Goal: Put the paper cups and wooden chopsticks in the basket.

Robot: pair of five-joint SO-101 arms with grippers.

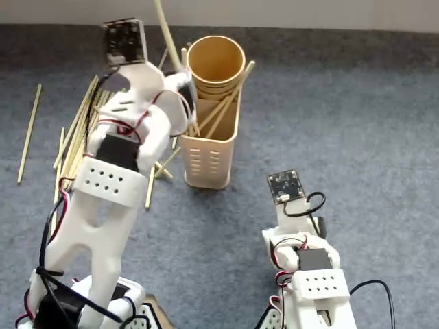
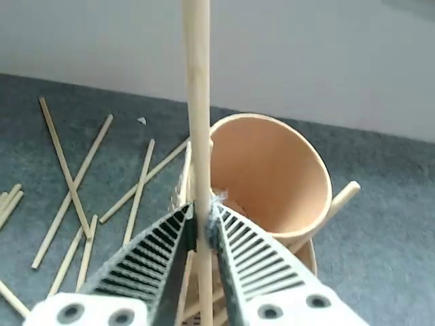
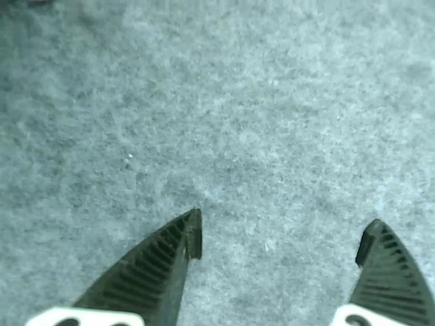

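A cream slotted basket (image 1: 209, 151) stands on the grey carpet with stacked paper cups (image 1: 215, 63) and a few wooden chopsticks (image 1: 230, 101) in it. My left gripper (image 2: 204, 214) is shut on one upright chopstick (image 2: 196, 102), held just beside the top paper cup (image 2: 272, 176) at the basket's left edge; this chopstick (image 1: 167, 31) rises past the frame's top in the high view. Loose chopsticks (image 1: 79, 130) lie scattered on the carpet to the basket's left. My right gripper (image 3: 279, 238) hangs open over bare carpet, holding nothing.
One stray chopstick (image 1: 29, 133) lies apart at the far left. The left arm (image 1: 120, 171) covers part of the chopstick pile. The right arm (image 1: 302, 253) sits at the near right. A pale wall (image 2: 306, 54) runs behind the carpet.
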